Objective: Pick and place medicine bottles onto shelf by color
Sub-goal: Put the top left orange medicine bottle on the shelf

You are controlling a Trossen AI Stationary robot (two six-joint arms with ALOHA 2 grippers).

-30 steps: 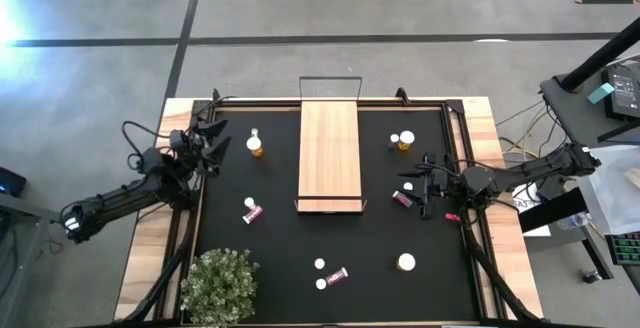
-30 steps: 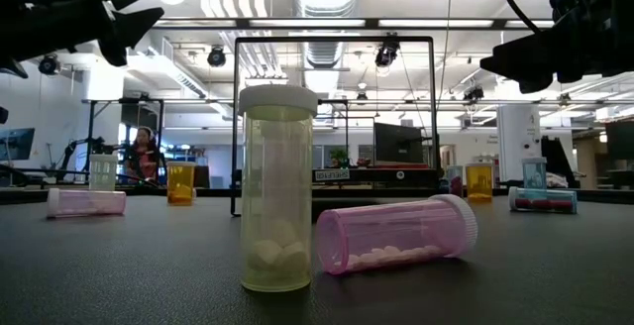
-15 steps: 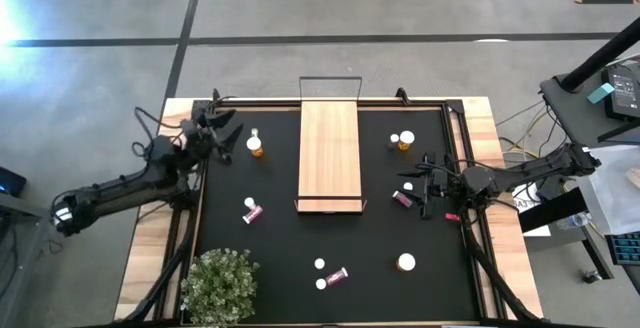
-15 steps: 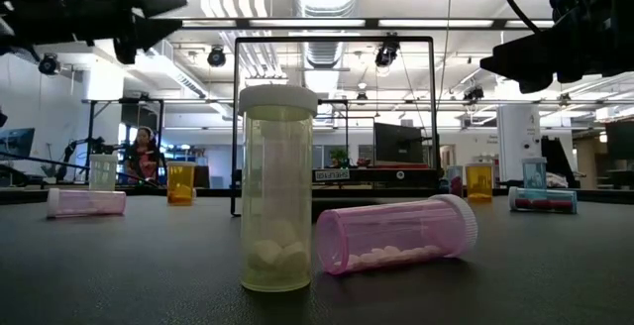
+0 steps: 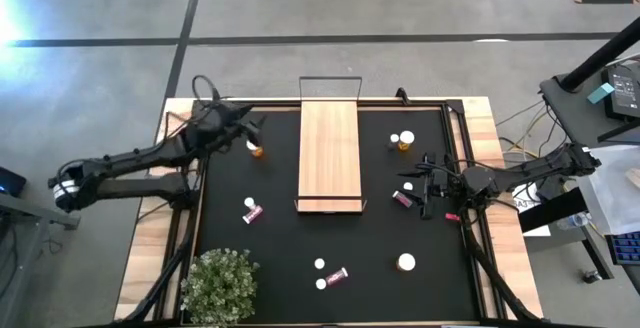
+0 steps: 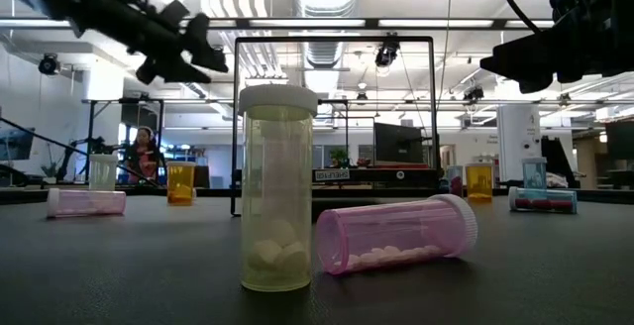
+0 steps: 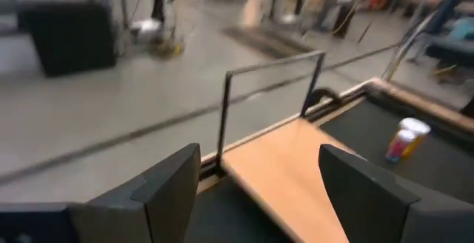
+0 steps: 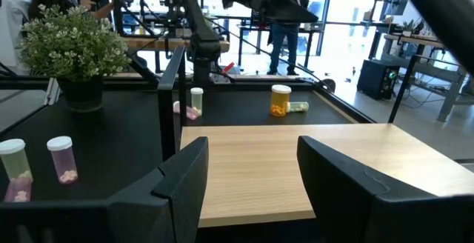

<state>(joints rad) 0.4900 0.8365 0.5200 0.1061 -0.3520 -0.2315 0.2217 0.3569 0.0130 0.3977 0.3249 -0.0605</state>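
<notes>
The shelf (image 5: 329,154) lies in the middle of the table (image 5: 480,108), reaching toward its far edge. Left of it a bottle (image 5: 257,149) stands near the far edge, with the left gripper (image 5: 251,123) over it; another bottle (image 5: 252,210) lies nearer. Right of the shelf two bottles (image 5: 403,140) stand together at the far side, and the right gripper (image 5: 424,186) hangs above two more (image 5: 404,194) by the shelf's near end. A plant (image 5: 220,285) sits at the near left corner, three bottles (image 5: 330,274) at near centre, one (image 5: 406,262) to their right
</notes>
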